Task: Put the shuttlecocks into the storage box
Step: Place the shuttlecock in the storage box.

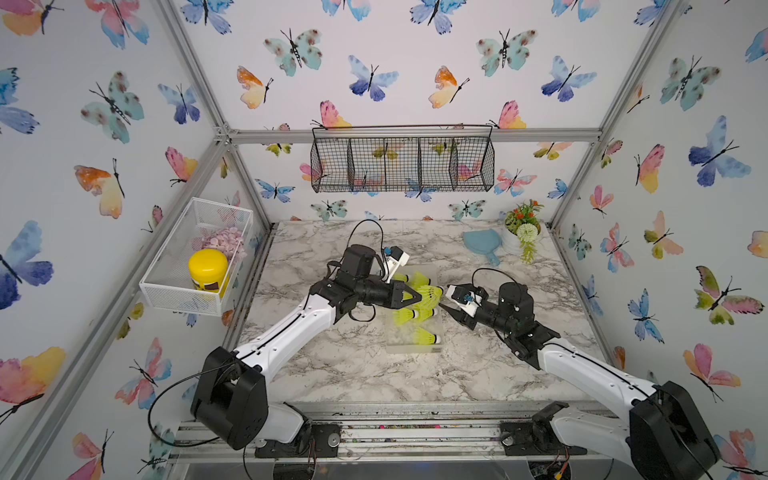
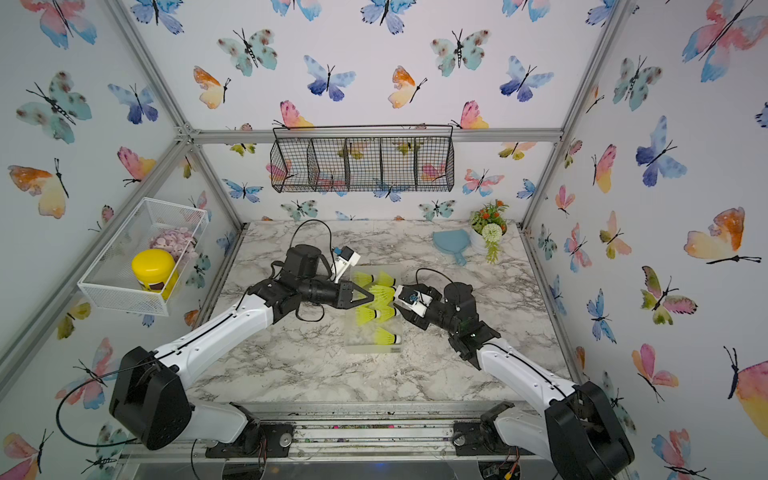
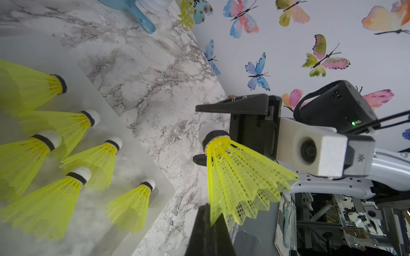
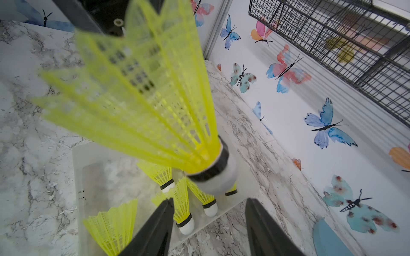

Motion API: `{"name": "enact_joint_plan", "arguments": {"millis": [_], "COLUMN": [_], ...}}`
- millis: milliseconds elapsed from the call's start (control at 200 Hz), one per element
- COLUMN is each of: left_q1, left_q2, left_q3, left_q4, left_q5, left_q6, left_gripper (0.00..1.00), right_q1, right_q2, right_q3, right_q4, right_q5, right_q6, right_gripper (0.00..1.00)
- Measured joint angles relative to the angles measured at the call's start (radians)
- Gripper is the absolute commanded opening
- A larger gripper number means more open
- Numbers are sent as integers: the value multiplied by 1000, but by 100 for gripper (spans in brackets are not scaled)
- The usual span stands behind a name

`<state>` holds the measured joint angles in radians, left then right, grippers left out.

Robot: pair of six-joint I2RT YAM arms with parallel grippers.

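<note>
left gripper (image 1: 416, 296) pinched tight on the skirt rim of one held shuttlecock (image 3: 235, 175), which is carried above the right rim of the storage box (image 1: 399, 341), cork aimed at the right gripper (image 4: 209, 200). right jaws spread, one either side of the cork, not closed on it.

near to far: broad bare stretch of marble table (image 1: 374, 374) in front of the box. box sits mid-table, long side running away, open marble on both flanks. blue scoop (image 1: 482, 245) and potted plant (image 1: 521, 232) well apart at the far right corner (black wire basket (image 1: 402, 164) hangs higher, on the back wall).

left wrist view counts six shuttlecocks (image 3: 97, 159) lying in the box, corks toward the right rim. in both top views the wrist camera (image 1: 465, 297) covers most of the right jaws.
</note>
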<state>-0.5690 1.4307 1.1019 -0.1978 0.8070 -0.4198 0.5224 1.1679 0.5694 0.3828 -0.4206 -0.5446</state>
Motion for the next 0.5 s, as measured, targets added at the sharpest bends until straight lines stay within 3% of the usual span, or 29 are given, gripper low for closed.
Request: {"name": "enact_joint_plan", "arguments": {"millis": [195,501], "left_q1": [-37,-42], "left_q2": [30,51], "left_q3": [11,18], "left_q4": [12,18], "left_q5": [12,12], "left_q6": [-14,-26], "left_gripper": [0,0], "right_q1": [0,0], "right_q2": [0,-1], "right_q3": [3,17], "right_q4": [-1,-9], "right_q5": [-11,-37], "right_q6": [-10,-25], "right_gripper": [56,30]}}
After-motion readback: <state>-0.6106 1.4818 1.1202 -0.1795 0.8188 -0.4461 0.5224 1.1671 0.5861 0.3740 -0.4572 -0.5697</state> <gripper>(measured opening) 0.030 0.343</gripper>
